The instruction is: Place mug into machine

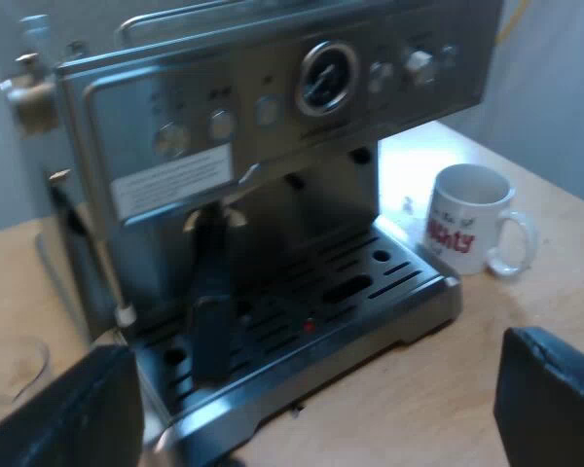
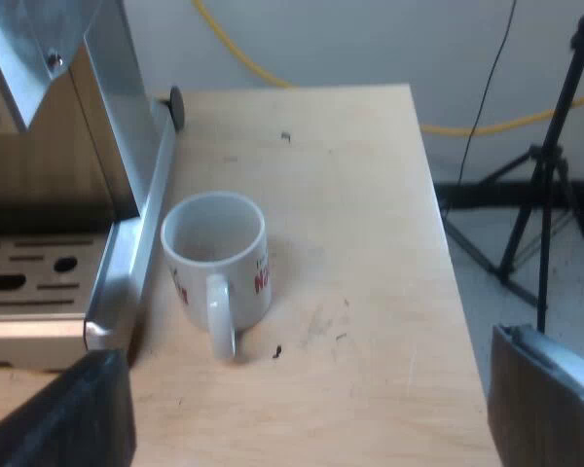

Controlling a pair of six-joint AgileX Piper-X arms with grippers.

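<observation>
Mug (image 2: pixel 214 258) upright on table (image 2: pixel 370 292), just beside drip tray (image 1: pixel 389 277) of espresso machine (image 1: pixel 273 146), outside it; red lettering partly hidden. Our left hand (image 1: pixel 316 389) and right hand (image 2: pixel 307 389) both spread wide, empty. Measuring glass (image 1: pixel 10 365) near machine, cut off.

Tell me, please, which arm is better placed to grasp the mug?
The right, probably: the right claw, open, hangs near the mug, whose handle faces it. The left claw, also open, faces the drip tray, the mug farther off.

Wooden table (image 2: pixel 370 243) bears machine (image 1: pixel 273 195), mug (image 2: pixel 219 253), perhaps glass (image 1: pixel 10 365).
</observation>
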